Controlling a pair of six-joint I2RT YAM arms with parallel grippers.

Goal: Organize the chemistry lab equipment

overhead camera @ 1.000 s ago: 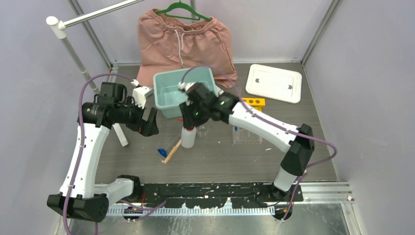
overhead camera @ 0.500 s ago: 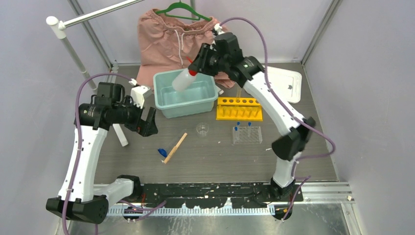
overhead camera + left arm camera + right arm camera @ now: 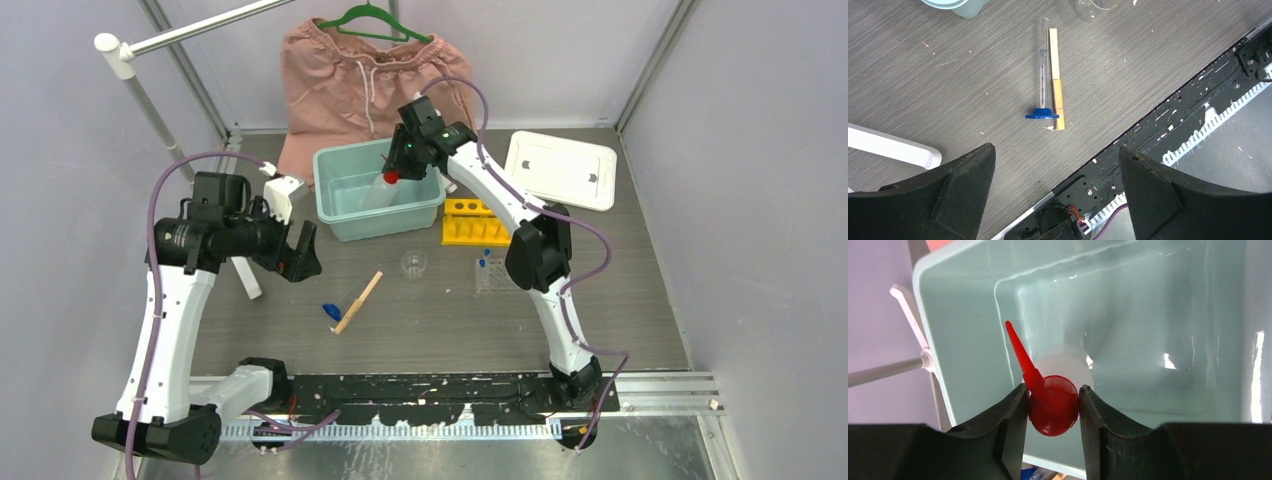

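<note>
Squeeze bottle (image 3: 378,193): tilted, white body down inside the teal bin (image 3: 345,222)
Right end effector (image 3: 1053,405): clamped on its red cap (image 3: 1054,412), over the bin
Left end effector (image 3: 298,258): jaws wide apart, empty, left of bin
Wooden stick (image 3: 1055,80) + clear tube (image 3: 1040,70): side by side on the table (image 3: 450,320), near side of bin

The squeeze bottle (image 3: 1068,366) was gripped by its red cap in the right pincer (image 3: 1052,392), with the teal bin (image 3: 963,315) seen beneath.
</note>
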